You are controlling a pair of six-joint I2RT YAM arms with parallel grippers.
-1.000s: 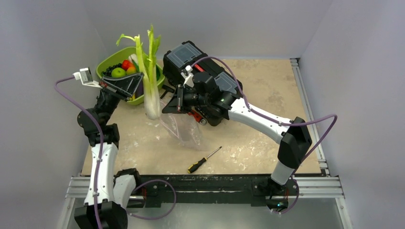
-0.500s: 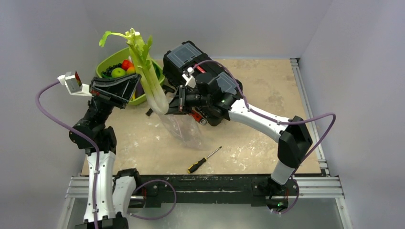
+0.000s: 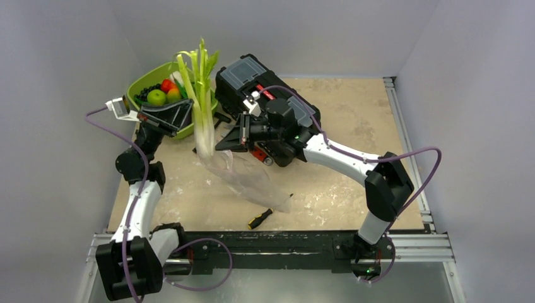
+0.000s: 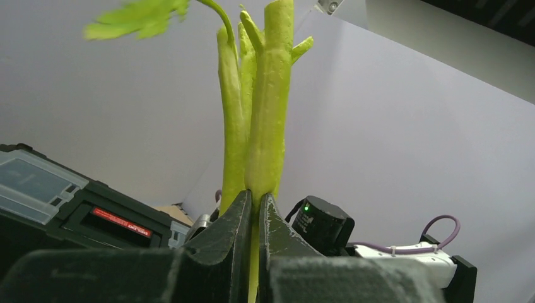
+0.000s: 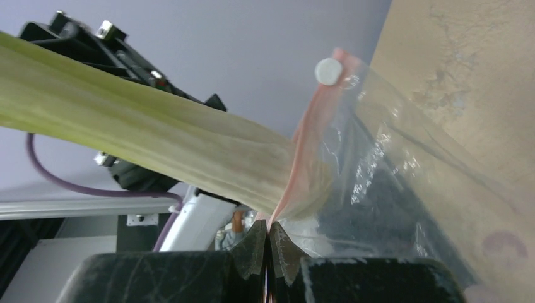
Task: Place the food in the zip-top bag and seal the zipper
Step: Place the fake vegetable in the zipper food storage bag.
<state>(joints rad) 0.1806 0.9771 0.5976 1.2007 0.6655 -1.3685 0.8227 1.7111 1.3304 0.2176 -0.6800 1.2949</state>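
- Lime-green tray [image 3: 140, 83]: stands at the far left of the counter [image 3: 353, 113]. It holds a green apple [image 3: 156, 96], an orange [image 3: 173, 93] and other small toy food.
- Left claw [image 3: 190, 108] [image 4: 255, 202]: raised in front of the tray and clenched on the celery stalk [image 3: 202, 107] [image 4: 268, 113]. Both fingers press the stalk at mid-length.
- Celery stalk: held nearly upright, clear of the counter, with the leafy green top up and the pale base down. The base is at the mouth of the zip-top bag [image 3: 252, 183] [image 5: 404, 177]. In the right wrist view the stalk [image 5: 126, 120] passes behind the zipper [image 5: 301, 148] into the clear film.
- Right claw [image 3: 228, 141] [image 5: 268, 243]: clenched on the mouth edge of the zip-top bag, with the pink strip pinched between the fingers. The mouth is lifted and the bag body trails down to the counter.
- Black toolbox [image 3: 243, 72]: sits behind the right claw.
- Screwdriver [image 3: 260, 218]: lies near the front edge of the counter, with its shaft under the lower corner of the bag.
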